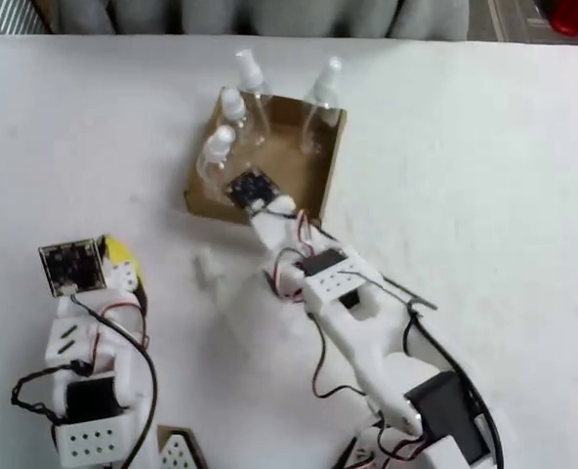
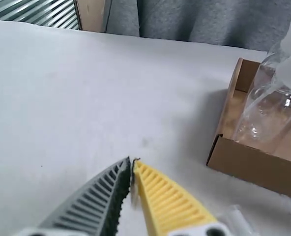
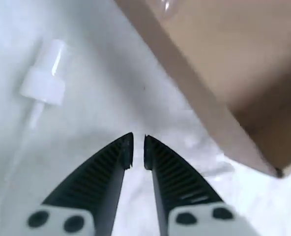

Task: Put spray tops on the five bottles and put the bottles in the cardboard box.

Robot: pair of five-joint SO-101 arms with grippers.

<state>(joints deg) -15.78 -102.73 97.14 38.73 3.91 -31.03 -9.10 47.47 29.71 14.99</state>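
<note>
High view: my left pincer point(image 2: 131, 172) sits at the near left of the table point(image 1: 484, 147), my right pincer point(image 3: 138, 145) at the cardboard box point(image 1: 269, 166).
My left fingers, grey and yellow, are pressed together on nothing. A loose spray top point(image 3: 42, 83) lies on the table just outside the box's near wall. Four capped bottles point(image 1: 232, 107) stand in the box. My right fingers are all but closed, empty, beside that wall.

Clear plastic spray-topped bottles point(image 1: 232, 107) line the left and far sides of the brown cardboard box point(image 1: 336, 156). Its near-right floor lies open.
</note>
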